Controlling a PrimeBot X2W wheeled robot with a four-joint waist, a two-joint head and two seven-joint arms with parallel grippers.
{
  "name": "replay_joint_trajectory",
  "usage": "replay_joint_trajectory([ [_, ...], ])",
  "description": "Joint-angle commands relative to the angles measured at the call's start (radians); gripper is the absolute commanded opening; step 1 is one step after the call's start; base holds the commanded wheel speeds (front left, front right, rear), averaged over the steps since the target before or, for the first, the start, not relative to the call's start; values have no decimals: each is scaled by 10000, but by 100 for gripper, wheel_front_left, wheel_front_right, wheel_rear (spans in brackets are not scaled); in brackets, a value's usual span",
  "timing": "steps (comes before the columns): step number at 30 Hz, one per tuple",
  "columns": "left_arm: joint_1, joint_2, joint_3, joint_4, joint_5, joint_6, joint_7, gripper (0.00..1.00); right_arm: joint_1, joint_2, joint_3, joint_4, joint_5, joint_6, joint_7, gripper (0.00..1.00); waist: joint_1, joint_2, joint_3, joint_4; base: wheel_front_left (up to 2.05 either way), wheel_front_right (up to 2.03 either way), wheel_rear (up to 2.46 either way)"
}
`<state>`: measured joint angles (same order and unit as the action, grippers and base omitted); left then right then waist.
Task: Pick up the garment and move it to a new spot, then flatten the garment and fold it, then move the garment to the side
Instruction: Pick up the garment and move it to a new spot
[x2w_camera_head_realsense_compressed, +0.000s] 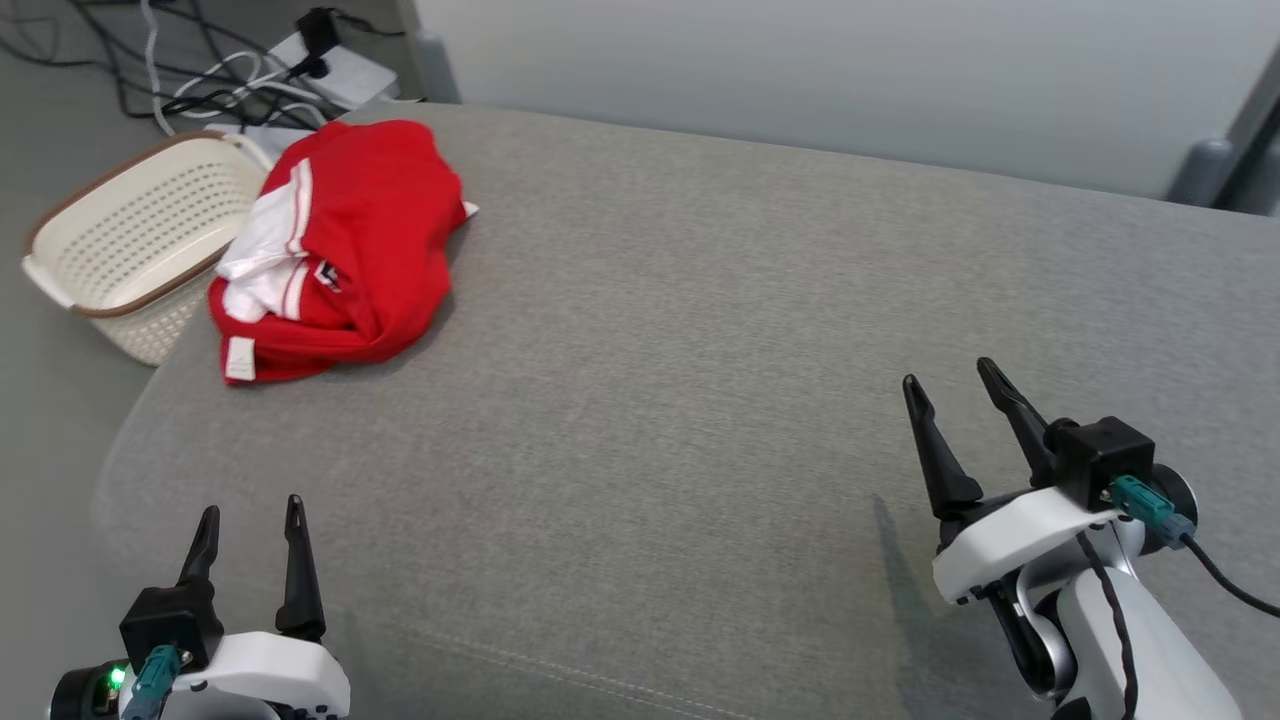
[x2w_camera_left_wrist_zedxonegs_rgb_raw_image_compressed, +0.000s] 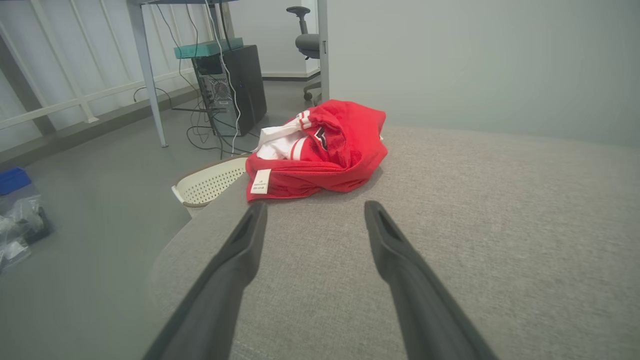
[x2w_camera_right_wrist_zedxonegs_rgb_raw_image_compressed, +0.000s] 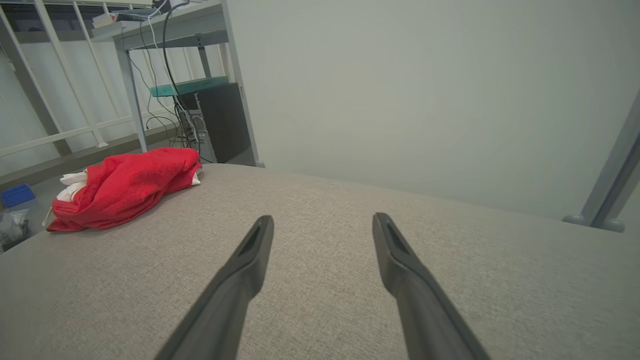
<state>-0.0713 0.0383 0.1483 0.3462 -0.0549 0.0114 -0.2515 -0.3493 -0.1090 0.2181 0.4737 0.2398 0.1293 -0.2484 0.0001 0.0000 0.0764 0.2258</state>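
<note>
1. Red and white, the garment lay bunched on the grey cushion's far left corner, beside the basket.
2. Left gripper and right gripper hovered near the cushion's front edge, spread apart, grasping nothing.

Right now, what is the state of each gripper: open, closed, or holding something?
Left gripper: open, holding nothing.
Right gripper: open, holding nothing.
</note>
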Motion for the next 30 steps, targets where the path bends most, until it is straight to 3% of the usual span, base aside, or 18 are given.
replay_joint_trajectory([
  [1,-443,126,345,-246,-151,86,-103,100,-374,-34,351,-178,83,14,-134,100,0,0,263,939,0,0,0],
  [7,-487,122,266,-153,-605,0,-103,100,-572,-90,899,-51,173,14,-134,100,0,0,429,2028,0,0,0],
  [11,-525,122,231,-98,-799,-63,-103,100,-685,-102,1101,-8,189,14,-134,100,0,0,594,2206,0,0,0],
  [22,-2437,125,884,671,-1023,-908,-103,100,-1116,-545,1396,-210,228,14,-134,100,0,0,1843,1274,0,0,0],
  [30,-4415,596,1269,1656,-574,-1211,-103,100,-1417,-850,1248,-601,250,14,-134,100,0,0,2744,302,0,0,0],
])
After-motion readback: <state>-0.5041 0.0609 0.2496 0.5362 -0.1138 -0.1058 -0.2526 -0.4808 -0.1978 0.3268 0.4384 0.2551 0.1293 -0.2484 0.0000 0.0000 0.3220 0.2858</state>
